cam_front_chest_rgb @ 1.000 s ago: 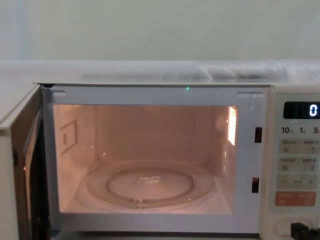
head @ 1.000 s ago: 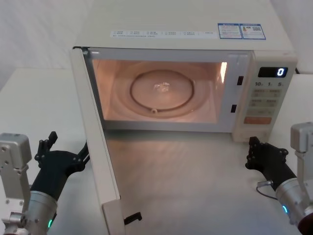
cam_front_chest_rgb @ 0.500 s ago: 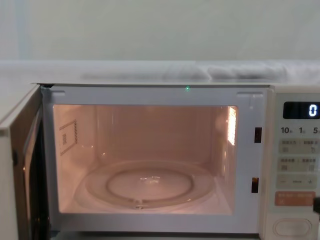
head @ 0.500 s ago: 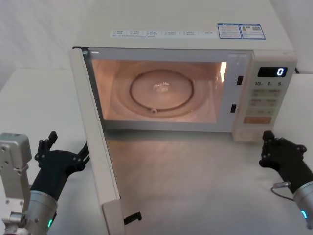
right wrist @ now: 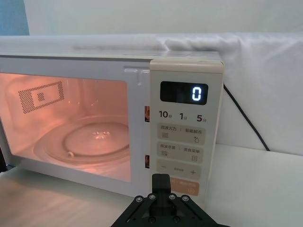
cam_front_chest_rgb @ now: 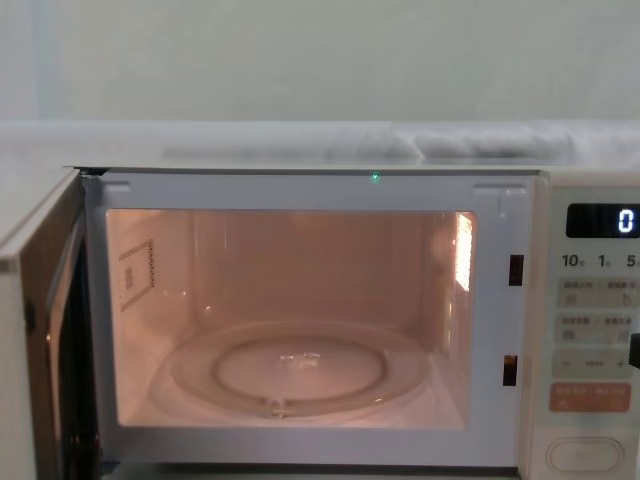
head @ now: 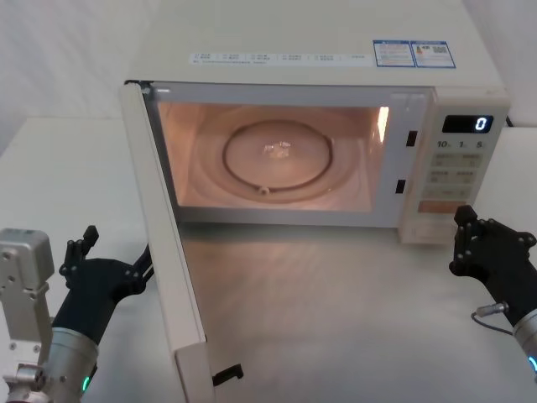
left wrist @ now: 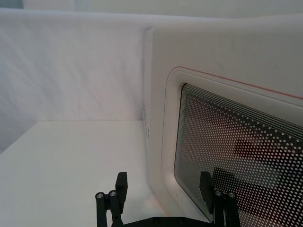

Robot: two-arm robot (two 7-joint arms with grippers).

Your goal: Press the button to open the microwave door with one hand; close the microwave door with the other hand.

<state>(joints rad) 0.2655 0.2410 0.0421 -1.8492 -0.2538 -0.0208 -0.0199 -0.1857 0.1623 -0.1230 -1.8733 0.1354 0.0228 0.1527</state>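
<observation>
Microwave door – smooth cream plastic, dotted dark window; turntable – clear glossy glass.

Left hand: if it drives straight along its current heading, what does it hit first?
Probably the microwave door: the left hand points at the outer face, near the window's edge. Gap is hard to judge.

display reads 0, keys 10, 1, 5

Black angular grippers, left and right, on silver wrists with green-glowing rings.
</observation>
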